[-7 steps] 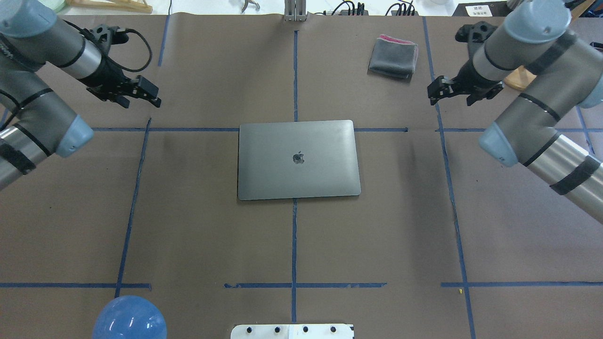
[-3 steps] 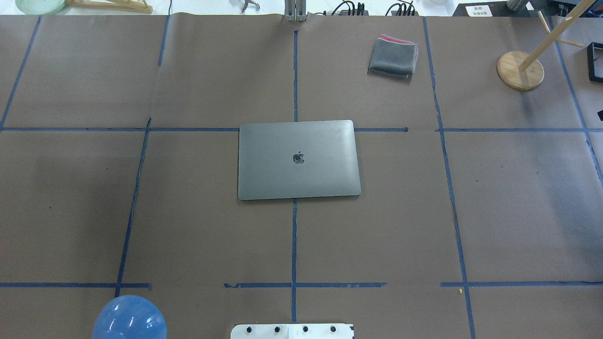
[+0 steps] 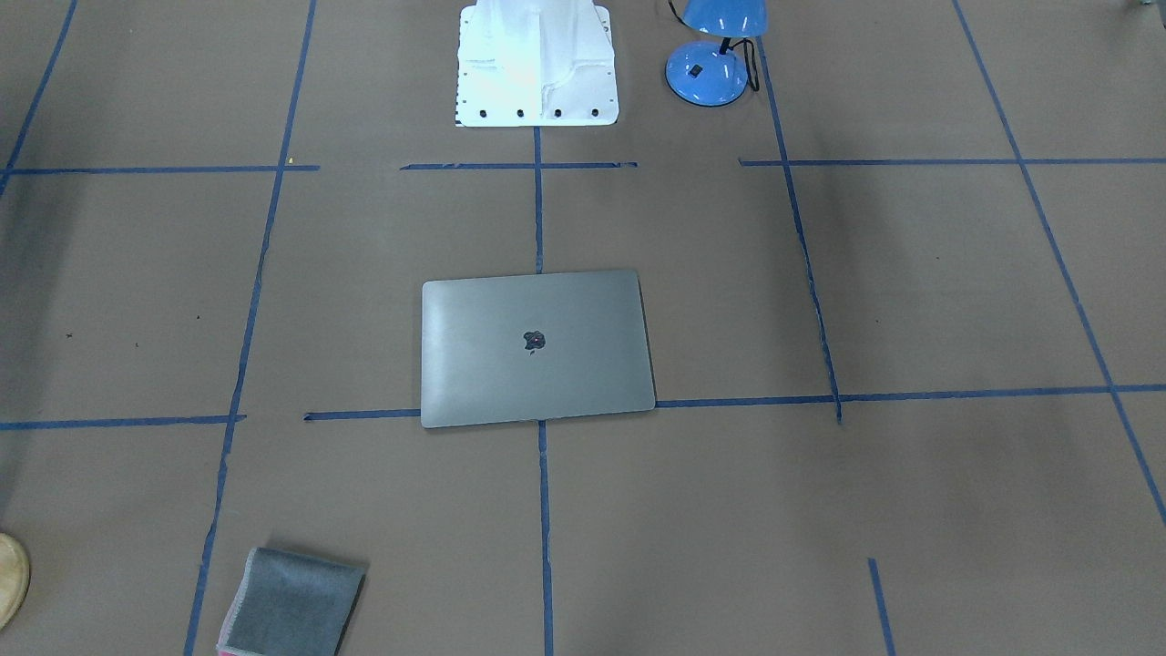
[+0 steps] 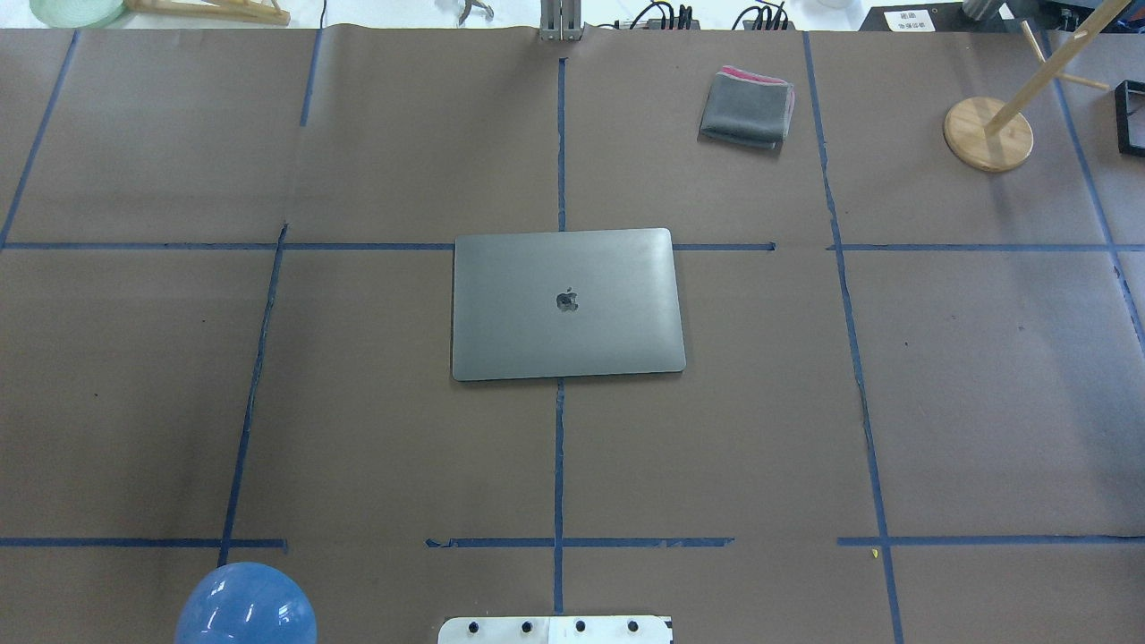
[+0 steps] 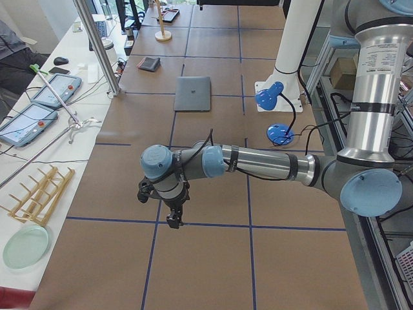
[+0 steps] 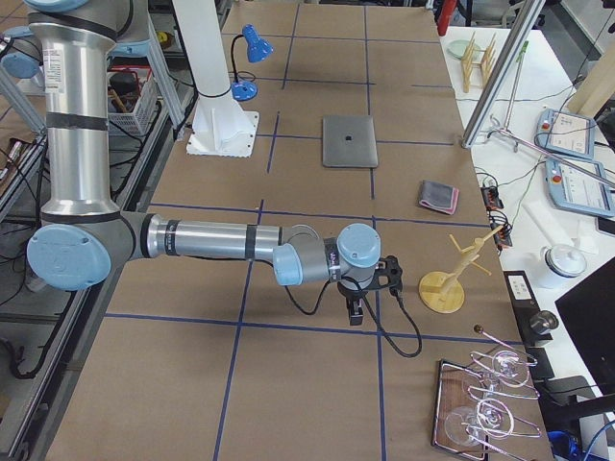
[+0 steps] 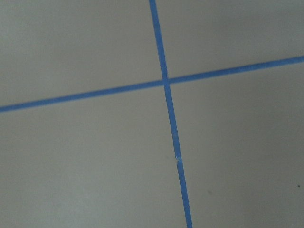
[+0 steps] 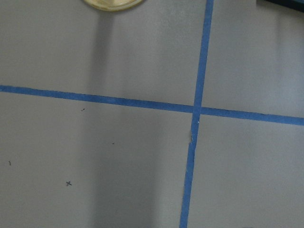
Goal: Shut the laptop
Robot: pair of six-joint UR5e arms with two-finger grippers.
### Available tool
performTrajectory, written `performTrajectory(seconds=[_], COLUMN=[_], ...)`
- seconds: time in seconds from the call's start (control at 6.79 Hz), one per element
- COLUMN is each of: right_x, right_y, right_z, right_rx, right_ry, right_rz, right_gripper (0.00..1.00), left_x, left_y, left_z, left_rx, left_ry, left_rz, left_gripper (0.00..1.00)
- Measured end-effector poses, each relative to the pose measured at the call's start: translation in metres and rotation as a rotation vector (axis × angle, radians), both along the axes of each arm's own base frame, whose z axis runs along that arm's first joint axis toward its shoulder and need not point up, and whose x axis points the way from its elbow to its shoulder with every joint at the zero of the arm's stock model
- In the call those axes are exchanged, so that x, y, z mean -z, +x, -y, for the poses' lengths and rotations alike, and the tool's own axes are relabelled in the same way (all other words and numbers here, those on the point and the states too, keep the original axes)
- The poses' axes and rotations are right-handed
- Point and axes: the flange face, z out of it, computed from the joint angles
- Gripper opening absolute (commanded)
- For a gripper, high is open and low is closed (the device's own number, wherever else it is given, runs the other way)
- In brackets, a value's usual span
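Note:
The laptop (image 4: 568,302) lies shut and flat at the middle of the table, its space-grey lid with the dark apple logo facing up. It also shows in the front-facing view (image 3: 537,346) and both side views (image 5: 193,93) (image 6: 348,141). My left gripper (image 5: 173,223) hangs over the table far to the laptop's left, pointing down. My right gripper (image 6: 354,315) hangs far to its right, next to the wooden stand. Both show only in the side views, so I cannot tell whether they are open or shut. Neither touches the laptop.
A folded grey cloth (image 4: 747,109) lies at the back right. A wooden stand (image 4: 988,134) is at the far right, its base edge in the right wrist view (image 8: 113,4). A blue lamp (image 4: 246,604) stands beside the robot's white base (image 3: 537,64).
Both arms have pulled outward and left the overhead view. The laptop has not moved and stays shut.

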Motion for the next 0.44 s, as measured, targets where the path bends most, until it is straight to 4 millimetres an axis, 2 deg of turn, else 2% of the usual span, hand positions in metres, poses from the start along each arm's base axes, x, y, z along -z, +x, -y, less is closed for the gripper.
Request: performTrajectory(seconds=[0.15,0.44], right_x=[-0.0028,-0.0014], right_y=[0.0020,0.0107], right_z=[-0.0037,-0.0053], right_rx=[-0.003,-0.023], right_ry=[-0.001,-0.006], right_rz=[-0.003,-0.006], right_gripper=[1.00,1.00], left_x=[-0.0069,-0.0021], left_y=[0.0000,-0.0006], left_z=[-0.0040,-0.0023], left_rx=[0.005,0.011], left_ry=[-0.013,-0.004], left_rz=[0.002,0.008], left_gripper=[0.99,0.99])
